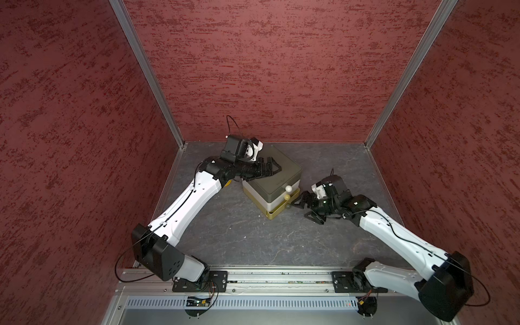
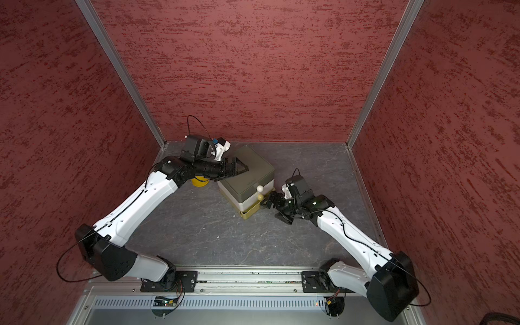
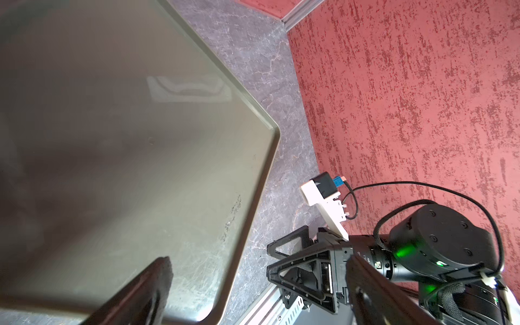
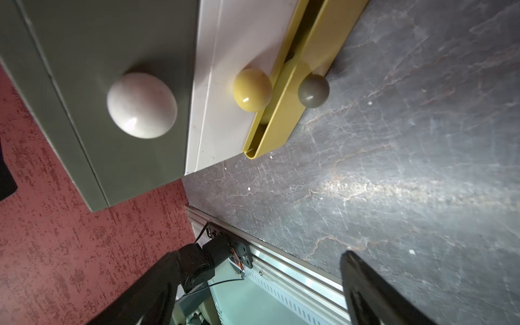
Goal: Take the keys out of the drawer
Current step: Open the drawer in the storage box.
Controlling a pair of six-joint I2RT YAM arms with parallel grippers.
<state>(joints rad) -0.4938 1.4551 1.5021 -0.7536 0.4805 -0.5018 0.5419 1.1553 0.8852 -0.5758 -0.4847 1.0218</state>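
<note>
The left gripper hovers wide open, empty, over the cabinet top. The right gripper, wide open, empty, faces the slightly open bottom drawer.

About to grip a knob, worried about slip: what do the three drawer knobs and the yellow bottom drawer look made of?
The white knob, yellow knob and grey knob look like smooth glossy balls, each with a sharp highlight: lacquered wood or plastic, unclear which. The yellow drawer looks like painted sheet metal, satin: a thin wall folded round its corner.
</note>
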